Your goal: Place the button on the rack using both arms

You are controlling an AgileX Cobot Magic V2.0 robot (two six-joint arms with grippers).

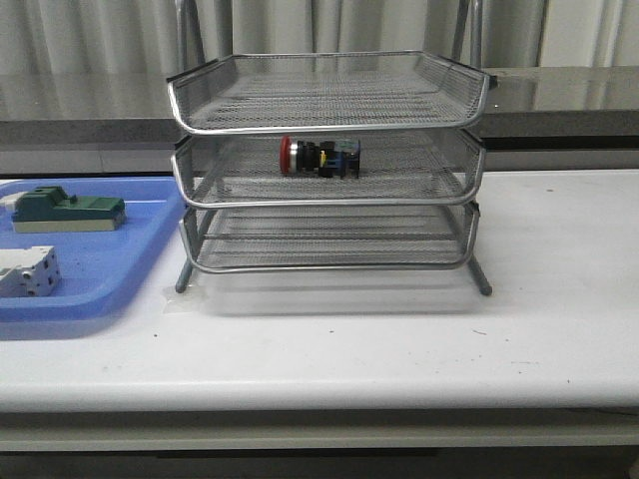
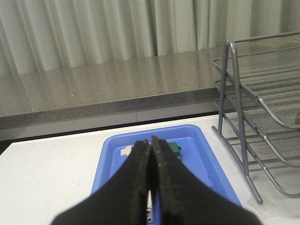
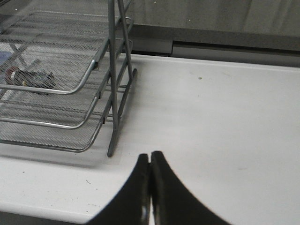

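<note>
The left hand (image 2: 150, 154) was pressed closed, fingers meeting with nothing between them, hanging above the blue tray (image 2: 108, 161). The right hand (image 3: 150, 164) was the same, pinched together and empty, over bare white counter (image 3: 225, 122) just off the rack's (image 3: 112, 93) near leg.

Out from there, the button (image 1: 319, 158) lay on its side in the middle tier of the rack (image 1: 327, 118), red cap toward the robot's left, dark body trailing to the right. Top and bottom tiers showed only mesh. The rack stood on the counter (image 1: 559, 299) with its legs splayed, the blue tray (image 1: 140, 269) just beside it on the left. In that tray sat a green block (image 1: 68, 211) further back and a white terminal block (image 1: 28, 271) nearer the front edge.

Behind the counter ran a grey stone ledge (image 1: 559, 95), with pale curtains (image 1: 100, 35) hanging above it.

The front view showed neither arm at all. The right wrist view caught the button (image 3: 26, 78) through the mesh from the side. The left wrist view gave only the rack's end frame (image 2: 239, 122) and a glimpse of the green block (image 2: 175, 148) beyond the fingers.
</note>
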